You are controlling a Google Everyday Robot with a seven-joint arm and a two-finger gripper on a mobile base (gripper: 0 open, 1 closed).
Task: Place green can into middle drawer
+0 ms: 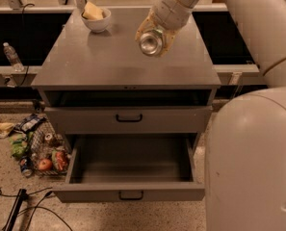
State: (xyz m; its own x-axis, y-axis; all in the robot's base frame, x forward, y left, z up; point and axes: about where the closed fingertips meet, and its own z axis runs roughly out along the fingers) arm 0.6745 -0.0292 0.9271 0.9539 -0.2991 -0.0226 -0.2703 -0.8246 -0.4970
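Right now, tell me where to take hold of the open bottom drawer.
Grip the small black handle centred on the front of the bottom drawer, coming straight from the front with fingers above and below: the pull lies horizontal and faces outward. The gripper holds the green can over the cabinet top.
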